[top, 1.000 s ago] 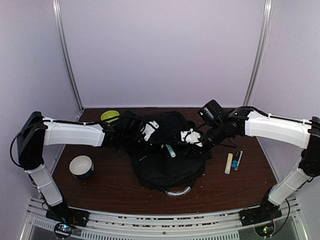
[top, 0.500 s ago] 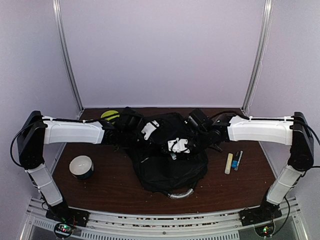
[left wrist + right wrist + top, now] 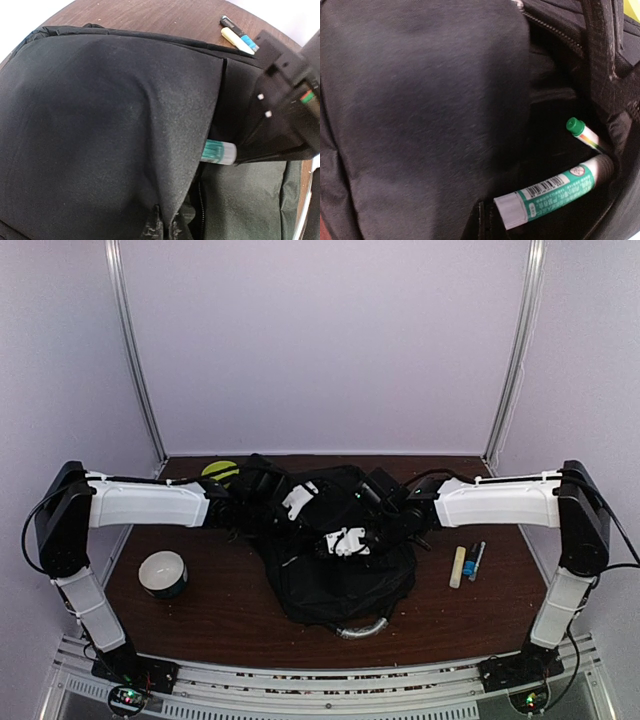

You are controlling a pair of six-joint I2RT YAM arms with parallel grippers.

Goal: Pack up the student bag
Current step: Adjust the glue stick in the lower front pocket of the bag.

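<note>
Two items inside student bag [image 3: 340, 585]: barcoded tube [image 3: 552, 192], green-capped pen [image 3: 581, 130] | print illegible | left fingers [image 3: 298, 498] pinch its fabric | right fingers [image 3: 346, 540] closed

The left arm [image 3: 150, 506] and the right arm [image 3: 495, 504] are each built of smooth white shell links joined by rounded black joint housings, with thin black cables running along them and looping out beside the joints. Each rises from a small black base with tiny coloured lights, bolted on the ribbed silver rail [image 3: 320, 685]. Farthest from that rail, the left gripper [image 3: 298, 498] and the right gripper [image 3: 347, 540] show white plastic parts on black wrists.
</note>
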